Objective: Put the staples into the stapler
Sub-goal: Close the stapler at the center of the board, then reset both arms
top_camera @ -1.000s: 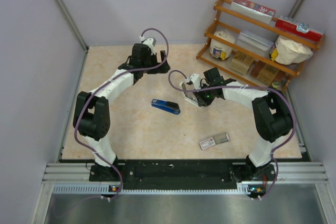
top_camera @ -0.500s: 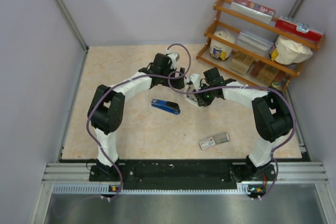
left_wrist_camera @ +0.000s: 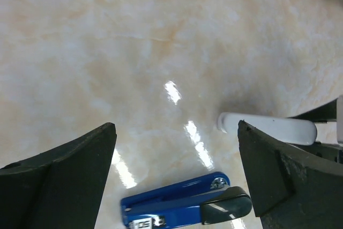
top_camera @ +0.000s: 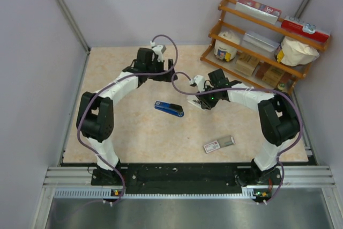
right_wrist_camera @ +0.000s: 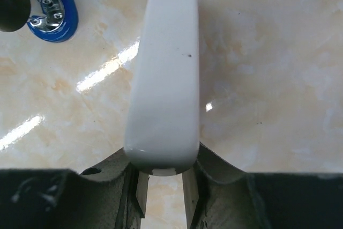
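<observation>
The blue stapler (top_camera: 169, 109) lies flat mid-table, closed; it also shows at the bottom of the left wrist view (left_wrist_camera: 182, 207) and in a corner of the right wrist view (right_wrist_camera: 51, 4). My left gripper (top_camera: 162, 72) (left_wrist_camera: 174, 127) hovers open above and behind it, holding nothing. My right gripper (top_camera: 205, 100) (right_wrist_camera: 163, 170) is shut on the rear end of a white stapler (top_camera: 199, 100) (right_wrist_camera: 163, 79) (left_wrist_camera: 265, 128), just right of the blue one. The red-and-white staples box (top_camera: 218, 144) with its grey tray lies near the front right; the strips are too small to make out.
A wooden shelf rack (top_camera: 214, 38) with boxes, jars and bags stands at the back right corner. Grey walls close off the table at the back and on both sides. The arm bases sit on a black rail (top_camera: 182, 174) at the near edge.
The left arm swung right toward the white stapler half a second ago, then came back to the left, near where it was. The right arm and the blue stapler stay put, but the white stapler's raised top has been swung down shut.
</observation>
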`<state>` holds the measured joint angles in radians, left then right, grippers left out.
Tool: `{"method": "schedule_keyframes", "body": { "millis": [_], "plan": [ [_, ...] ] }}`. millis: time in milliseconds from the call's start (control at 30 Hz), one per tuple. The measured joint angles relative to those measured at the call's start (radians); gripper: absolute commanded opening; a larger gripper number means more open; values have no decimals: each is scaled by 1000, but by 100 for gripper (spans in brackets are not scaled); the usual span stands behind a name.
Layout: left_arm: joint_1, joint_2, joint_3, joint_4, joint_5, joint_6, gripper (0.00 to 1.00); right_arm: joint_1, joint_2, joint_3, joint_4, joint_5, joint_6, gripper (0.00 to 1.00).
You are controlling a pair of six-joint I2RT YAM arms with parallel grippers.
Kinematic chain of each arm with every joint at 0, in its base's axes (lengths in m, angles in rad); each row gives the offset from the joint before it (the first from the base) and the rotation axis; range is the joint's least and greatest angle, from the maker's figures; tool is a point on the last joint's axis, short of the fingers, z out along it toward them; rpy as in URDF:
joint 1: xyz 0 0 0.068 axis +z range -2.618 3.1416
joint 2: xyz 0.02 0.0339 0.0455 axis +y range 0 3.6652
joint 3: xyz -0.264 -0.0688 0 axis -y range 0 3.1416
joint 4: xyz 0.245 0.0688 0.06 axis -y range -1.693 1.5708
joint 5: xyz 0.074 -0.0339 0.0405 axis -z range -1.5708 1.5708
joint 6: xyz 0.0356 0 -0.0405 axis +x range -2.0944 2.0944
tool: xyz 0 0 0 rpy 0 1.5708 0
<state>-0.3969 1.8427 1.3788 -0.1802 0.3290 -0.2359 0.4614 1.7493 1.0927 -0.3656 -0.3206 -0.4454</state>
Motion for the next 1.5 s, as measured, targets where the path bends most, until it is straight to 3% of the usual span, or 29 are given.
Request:
{"method": "schedule_keyframes", "body": {
  "millis": [267, 400, 433, 467, 667, 1000, 1367, 1500],
  "plan": [
    [146, -138, -32, -9, 36, 28, 99, 0, -92, 2, -65, -44, -20, 36],
    [150, -216, -60, -44, 64, 78, 99, -5, -156, 10, -116, -45, -33, 49],
    [151, -233, -63, -58, 71, 95, 99, -5, -175, 15, -130, -37, -35, 56],
    [152, -250, -66, -68, 75, 112, 99, -5, -196, 20, -140, -29, -37, 98],
    [175, -413, -90, -142, 77, 228, 99, -7, -402, 45, -178, 85, -51, 99],
    [194, -831, -229, -141, -8, 339, 99, -8, -731, 44, -117, 393, 8, 99],
    [194, -1102, -420, -62, -49, 399, 99, -8, -1229, -312, 286, 537, 60, 99],
    [194, -1135, -537, -24, -66, 426, 99, -8, -1292, -407, 386, 562, 47, 99]
  ]
}}
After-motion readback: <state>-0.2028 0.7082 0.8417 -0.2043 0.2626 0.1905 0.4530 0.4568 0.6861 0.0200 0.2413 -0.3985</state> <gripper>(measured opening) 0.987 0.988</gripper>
